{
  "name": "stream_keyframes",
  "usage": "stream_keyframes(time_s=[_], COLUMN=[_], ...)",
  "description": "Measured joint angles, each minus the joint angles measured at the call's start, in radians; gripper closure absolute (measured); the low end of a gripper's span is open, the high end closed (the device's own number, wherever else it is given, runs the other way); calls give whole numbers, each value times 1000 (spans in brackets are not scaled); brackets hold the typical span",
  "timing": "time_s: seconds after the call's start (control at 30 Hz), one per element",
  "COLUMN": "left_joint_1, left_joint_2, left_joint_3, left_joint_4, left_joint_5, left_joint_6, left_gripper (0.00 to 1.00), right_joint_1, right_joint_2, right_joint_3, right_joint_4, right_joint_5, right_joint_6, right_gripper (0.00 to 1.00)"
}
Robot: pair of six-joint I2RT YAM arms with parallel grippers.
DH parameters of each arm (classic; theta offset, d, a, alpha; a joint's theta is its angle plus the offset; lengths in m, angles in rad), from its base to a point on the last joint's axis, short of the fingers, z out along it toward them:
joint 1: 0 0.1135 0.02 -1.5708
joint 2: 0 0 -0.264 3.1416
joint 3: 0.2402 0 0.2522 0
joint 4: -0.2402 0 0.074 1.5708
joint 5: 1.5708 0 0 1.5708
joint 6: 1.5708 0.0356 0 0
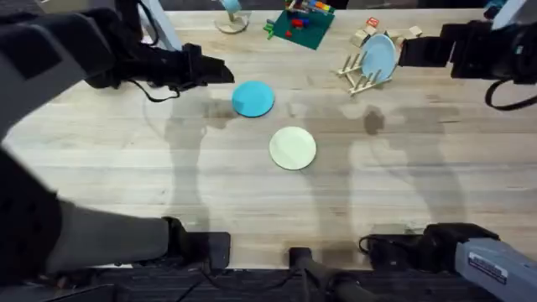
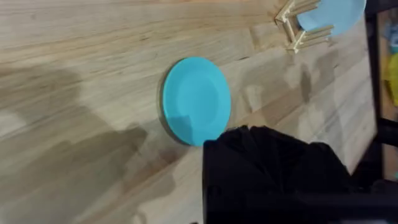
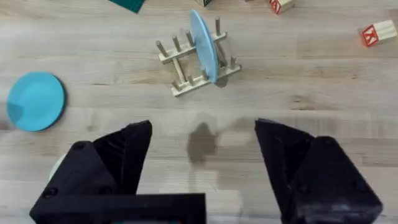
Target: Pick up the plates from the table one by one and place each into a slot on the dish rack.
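Turquoise plate (image 1: 252,97): lying flat near dish rack (image 1: 362,74); prob. light, stiff, slick; rim grip.
L gripper (image 1: 220,71): fingers — shut.
R gripper (image 3: 202,146): fingers wide apart.

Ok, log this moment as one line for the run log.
turquoise plate: flat on table | cream plate: flat on table | dish rack: holds sky-blue plate | left hand: beside turquoise plate | right hand: open, empty

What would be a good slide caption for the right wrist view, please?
Open right hand above the table, facing the dish rack holding one sky-blue plate; turquoise plate lies flat.
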Motion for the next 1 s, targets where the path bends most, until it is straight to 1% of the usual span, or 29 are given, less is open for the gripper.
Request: stream_keyframes(time_s=[0.17,0.33,1.0], left_joint_1=[0,0,0], left_joint_2=[115,196,350], left_joint_3=[0,0,1], left_joint_4=[54,79,147], left_joint_5=[64,91,109], left_joint_6=[9,18,27], left_gripper=[961,961,961], right_joint_1=[0,0,0], right_joint_2=[0,0,0], right_joint_3=[0,0,0], right_joint_4=[0,0,0], right_joint_5=[0,-3,-3], right_joint_6=[0,0,0], right_gripper=[5,5,5])
